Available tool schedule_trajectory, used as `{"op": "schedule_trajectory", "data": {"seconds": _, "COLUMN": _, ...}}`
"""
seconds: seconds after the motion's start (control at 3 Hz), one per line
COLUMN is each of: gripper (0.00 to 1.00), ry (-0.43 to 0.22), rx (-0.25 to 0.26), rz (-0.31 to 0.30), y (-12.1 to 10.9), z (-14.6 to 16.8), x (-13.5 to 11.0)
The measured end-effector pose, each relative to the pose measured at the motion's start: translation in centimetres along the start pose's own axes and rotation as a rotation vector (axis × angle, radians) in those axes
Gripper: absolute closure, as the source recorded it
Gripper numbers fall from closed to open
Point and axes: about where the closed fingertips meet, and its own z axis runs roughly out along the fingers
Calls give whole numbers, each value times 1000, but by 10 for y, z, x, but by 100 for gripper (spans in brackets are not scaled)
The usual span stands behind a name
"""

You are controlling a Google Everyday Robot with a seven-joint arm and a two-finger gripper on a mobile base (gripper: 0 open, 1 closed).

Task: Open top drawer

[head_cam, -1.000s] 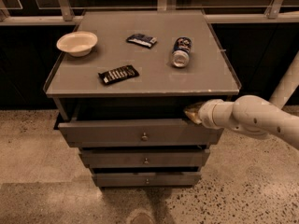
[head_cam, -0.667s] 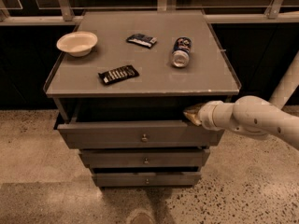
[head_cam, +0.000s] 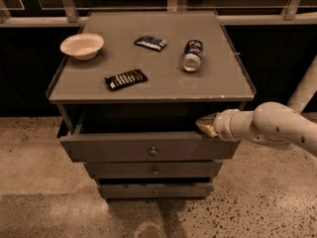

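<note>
The top drawer (head_cam: 124, 148) is a wide grey panel with a small round metal knob (head_cam: 153, 151) at its centre. It stands pulled out from the cabinet, with a dark gap showing behind its front. My gripper (head_cam: 204, 124) comes in from the right on a white arm (head_cam: 270, 128). Its tip sits at the upper right edge of the drawer front, just under the cabinet top. Two narrower grey drawers, the middle drawer (head_cam: 153, 170) and the bottom drawer (head_cam: 155, 190), sit below, shut.
On the grey cabinet top (head_cam: 163, 81) are a white bowl (head_cam: 82, 45), a dark snack bar (head_cam: 126, 79), a small dark packet (head_cam: 150, 42) and a can lying on its side (head_cam: 191, 55). A railing runs behind. Speckled floor surrounds the cabinet.
The top drawer has come out slightly further. The gripper has stayed at its right upper edge.
</note>
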Motion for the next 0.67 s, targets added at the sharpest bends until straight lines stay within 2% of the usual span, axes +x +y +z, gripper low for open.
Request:
{"op": "schedule_trajectory", "data": {"seconds": 0.33, "gripper": 100, "ry": 0, "rx": 0, "rz": 0, "y": -1, "z": 0, "x": -1}}
{"op": "schedule_trajectory", "data": {"seconds": 0.67, "gripper": 100, "ry": 9, "rx": -74, "rz": -14, "y": 15, "z": -11, "x": 8}}
